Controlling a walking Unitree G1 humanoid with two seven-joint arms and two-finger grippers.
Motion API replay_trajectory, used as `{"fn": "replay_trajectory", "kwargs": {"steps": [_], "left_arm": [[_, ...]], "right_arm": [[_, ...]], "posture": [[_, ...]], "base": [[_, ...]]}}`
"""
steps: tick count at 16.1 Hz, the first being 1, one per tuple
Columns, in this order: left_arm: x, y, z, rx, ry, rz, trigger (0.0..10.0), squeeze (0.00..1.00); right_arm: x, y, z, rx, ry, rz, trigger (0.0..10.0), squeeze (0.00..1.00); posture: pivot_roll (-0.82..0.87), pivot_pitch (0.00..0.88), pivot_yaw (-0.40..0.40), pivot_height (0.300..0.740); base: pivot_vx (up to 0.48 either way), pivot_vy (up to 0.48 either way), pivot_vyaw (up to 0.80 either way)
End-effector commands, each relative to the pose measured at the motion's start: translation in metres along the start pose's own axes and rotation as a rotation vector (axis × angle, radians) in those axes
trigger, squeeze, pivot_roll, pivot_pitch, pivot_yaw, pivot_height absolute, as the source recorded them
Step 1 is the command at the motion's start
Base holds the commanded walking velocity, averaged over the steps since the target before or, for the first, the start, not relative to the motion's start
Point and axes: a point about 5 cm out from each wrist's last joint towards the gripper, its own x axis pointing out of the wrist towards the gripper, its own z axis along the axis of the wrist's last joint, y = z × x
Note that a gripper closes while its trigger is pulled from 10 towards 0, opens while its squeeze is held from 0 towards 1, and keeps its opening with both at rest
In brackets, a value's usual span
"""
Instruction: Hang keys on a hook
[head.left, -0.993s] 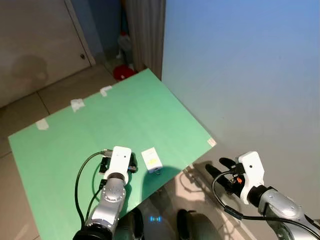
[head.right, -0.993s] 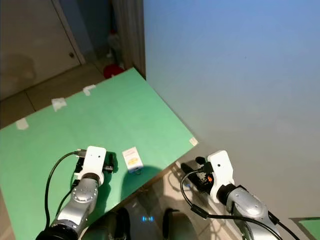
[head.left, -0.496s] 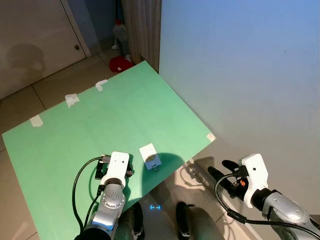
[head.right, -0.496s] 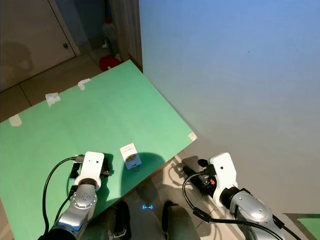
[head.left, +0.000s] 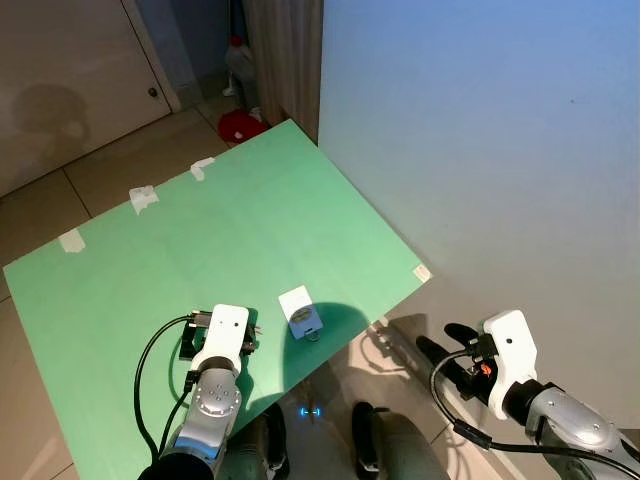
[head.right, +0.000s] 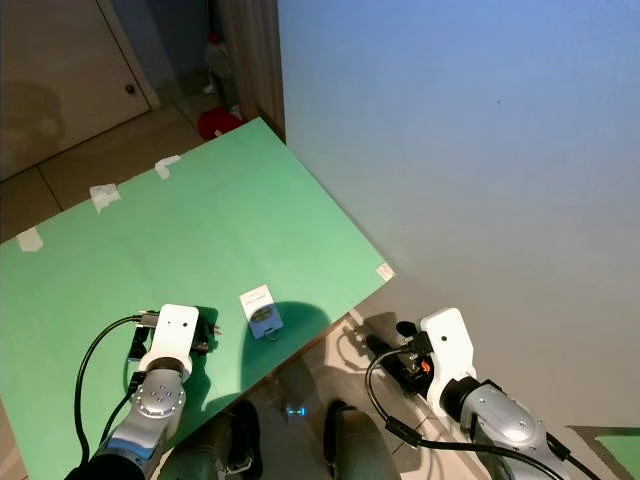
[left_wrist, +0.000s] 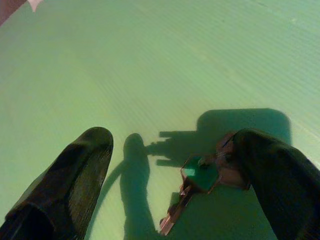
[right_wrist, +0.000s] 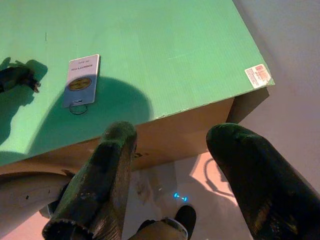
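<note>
A bunch of keys (left_wrist: 200, 175) with a green-capped key lies on the green board (head.left: 250, 230), right beside one finger (left_wrist: 280, 180) of my left gripper (left_wrist: 172, 145). That gripper is open, its fingers spread wide just above the board. Whether the finger touches the keys I cannot tell. A small white hook plate (head.left: 300, 312) with a metal ring at its near end lies flat on the board, a little to the right of my left wrist (head.left: 222, 335). My right gripper (right_wrist: 175, 137) is open and empty, hovering over the floor past the board's near right edge.
The board tops a brown cardboard box (right_wrist: 165, 135). A plain wall (head.left: 500, 150) rises along its right side. Tape strips (head.left: 143, 197) mark the far edge, a sticker (head.left: 422, 272) the right corner. A red object (head.left: 240, 125) and a door (head.left: 70, 80) lie beyond.
My left gripper has drawn back a little to the left, away from the hook plate. The camera shifted at first; the right arm has barely moved.
</note>
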Motion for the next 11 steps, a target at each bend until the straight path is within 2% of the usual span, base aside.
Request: {"fn": "replay_trajectory", "kwargs": {"steps": [1, 5, 8, 11], "left_arm": [[-0.003, -0.001, -0.01, -0.005, 0.039, 0.003, 10.0, 0.0], [0.004, -0.005, -0.006, -0.044, 0.034, -0.039, 10.0, 0.0], [0.004, -0.005, -0.011, -0.088, 0.085, -0.036, 10.0, 0.0], [0.0, -0.018, -0.019, -0.151, 0.149, -0.111, 10.0, 0.0]], "right_arm": [[-0.004, 0.0, -0.002, 0.002, 0.015, -0.002, 10.0, 0.0], [-0.007, -0.003, -0.001, -0.008, 0.017, -0.004, 10.0, 0.0], [-0.009, -0.001, -0.001, -0.009, 0.017, -0.003, 10.0, 0.0], [-0.01, 0.0, -0.001, -0.009, 0.019, -0.004, 10.0, 0.0]], "posture": [[-0.31, 0.288, -0.022, 0.74], [-0.32, 0.278, -0.028, 0.74], [-0.32, 0.281, -0.028, 0.74], [-0.33, 0.293, -0.029, 0.74]], "base": [[0.0, 0.0, 0.0], [0.0, 0.0, 0.0], [0.0, 0.0, 0.0], [0.0, 0.0, 0.0]]}}
